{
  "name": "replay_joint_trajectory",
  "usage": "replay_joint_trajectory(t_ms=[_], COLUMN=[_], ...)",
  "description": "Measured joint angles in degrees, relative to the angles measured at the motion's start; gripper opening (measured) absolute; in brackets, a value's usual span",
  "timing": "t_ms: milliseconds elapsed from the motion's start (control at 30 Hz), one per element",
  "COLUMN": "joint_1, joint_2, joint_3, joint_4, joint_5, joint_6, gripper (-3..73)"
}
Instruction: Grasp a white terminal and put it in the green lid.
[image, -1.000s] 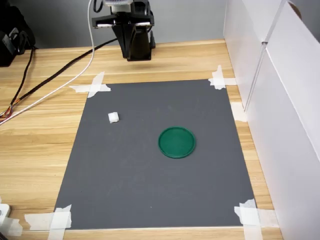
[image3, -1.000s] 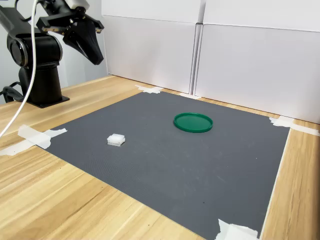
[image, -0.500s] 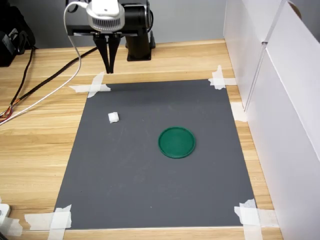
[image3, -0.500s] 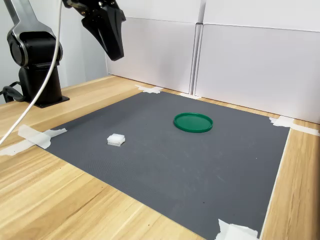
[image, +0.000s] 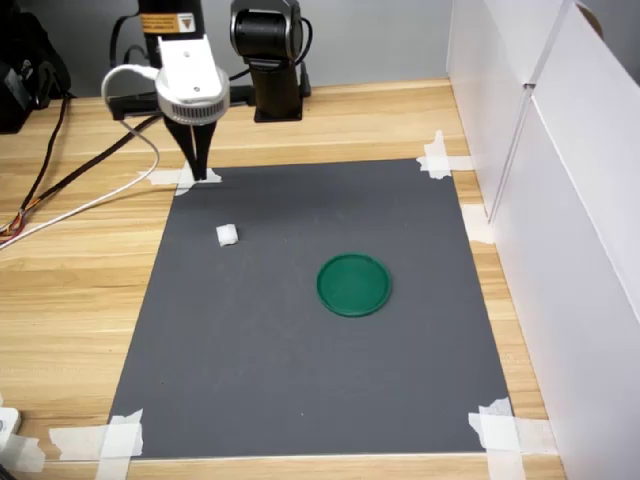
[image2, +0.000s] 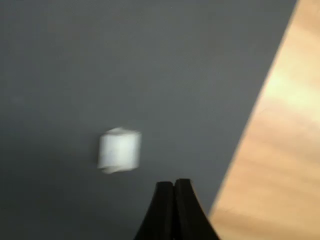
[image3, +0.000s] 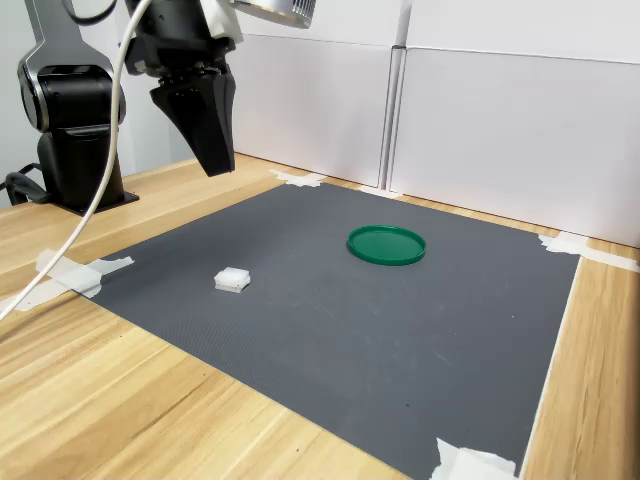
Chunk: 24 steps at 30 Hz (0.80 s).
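The white terminal (image: 227, 235) (image3: 232, 280) lies on the dark grey mat, small and blocky; the wrist view shows it blurred (image2: 119, 149) just ahead of the fingertips. The green lid (image: 353, 285) (image3: 386, 244) rests flat near the mat's middle, with nothing in it. My gripper (image: 200, 172) (image3: 217, 165) (image2: 173, 187) hangs in the air above the mat's far corner, short of the terminal, its two black fingers pressed together and holding nothing.
The grey mat (image: 310, 360) is taped at its corners to a wooden table. White panels (image: 560, 200) wall the first exterior view's right side. The arm's black base (image: 268, 60) and cables (image: 90, 190) sit at the far edge.
The arm has swung out from its base and across toward the mat, to the first exterior view's left, bringing the shut gripper close to the terminal. Terminal and lid have not moved.
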Motion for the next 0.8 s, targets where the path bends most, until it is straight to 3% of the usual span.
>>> replay_joint_trajectory(t_ms=[133,267,400,533,667,800], joint_1=[-1.6,-4.1,-6.0,-6.4,-6.4,-6.4], joint_2=[2.9,4.9,5.2,5.3,5.5,5.5], joint_3=[-1.4,-3.0,-4.3,-5.0,-5.5,-5.6], joint_4=[1.7,5.8,11.3,12.0,11.6,10.8], joint_5=[0.3,6.9,13.6,15.5,15.8,16.3], joint_6=[-14.1,-26.8,-35.8,-39.4,-40.4,-38.9], gripper=[-2.1,-2.1,-2.1,-0.5,7.3,24.4])
